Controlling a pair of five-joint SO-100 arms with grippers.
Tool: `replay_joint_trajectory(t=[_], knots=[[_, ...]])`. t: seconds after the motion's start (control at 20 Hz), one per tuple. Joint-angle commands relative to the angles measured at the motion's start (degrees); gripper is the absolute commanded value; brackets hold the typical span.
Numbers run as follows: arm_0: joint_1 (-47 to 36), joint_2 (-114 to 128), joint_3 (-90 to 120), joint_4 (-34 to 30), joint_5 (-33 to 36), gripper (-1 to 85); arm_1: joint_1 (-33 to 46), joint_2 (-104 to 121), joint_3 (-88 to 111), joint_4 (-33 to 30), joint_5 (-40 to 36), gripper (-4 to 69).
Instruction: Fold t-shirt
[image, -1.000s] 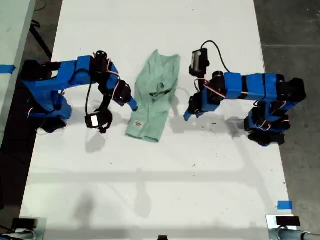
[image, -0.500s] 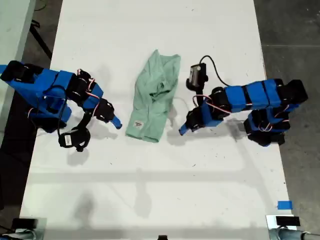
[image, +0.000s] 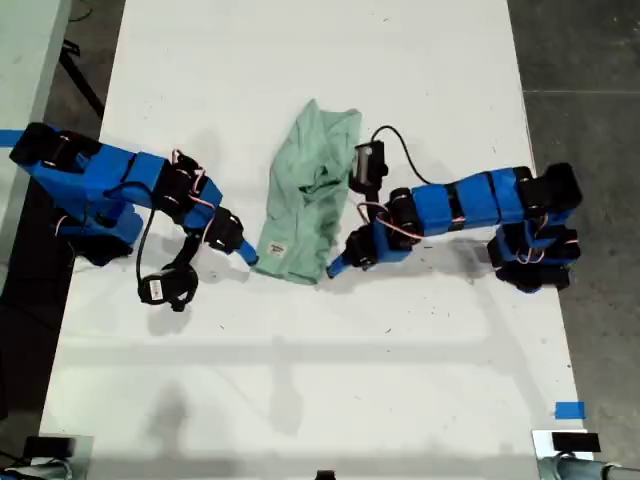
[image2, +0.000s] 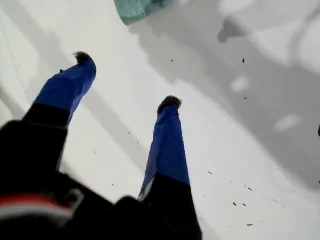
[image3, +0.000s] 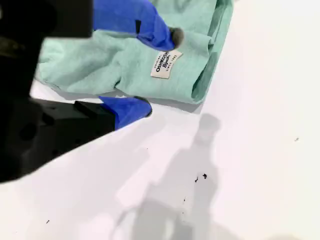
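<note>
The pale mint-green t-shirt (image: 310, 190) lies crumpled lengthwise on the white table (image: 320, 380), its white label (image: 275, 249) near the hem. My second gripper (image: 247, 257) reaches in from the exterior view's left. It is open at the hem corner by the label (image3: 165, 64), with one finger (image3: 160, 30) over the t-shirt (image3: 100, 60) and the other above the table at its edge. My first gripper (image: 335, 268), coming from the exterior view's right, is open (image2: 125, 82) over bare table, a little short of the t-shirt's other hem corner (image2: 137, 7).
Both arm bases stand at the table's sides in the exterior view, each with a black cable and wrist camera. A blue tape mark (image: 569, 410) sits near the exterior view's lower right. Grey floor borders the table on both sides.
Both grippers have swung toward the t-shirt's hem corners. The second one pulled back, then came in at the label corner; the first one stretched steadily toward the other corner. The t-shirt has not moved.
</note>
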Motion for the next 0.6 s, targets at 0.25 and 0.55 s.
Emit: replay_joint_trajectory(t=[0.25, 0.55], knots=[[-3.3, -7.7, -1.4, -7.7, 0.8, 21.5, 2.8, -12.8, -16.3, -1.1, -1.8, 30.8], [-5.4, -17.2, -2.1, -12.1, 0.3, 21.6, 4.0, -21.4, -22.1, -3.9, -2.3, 30.9]])
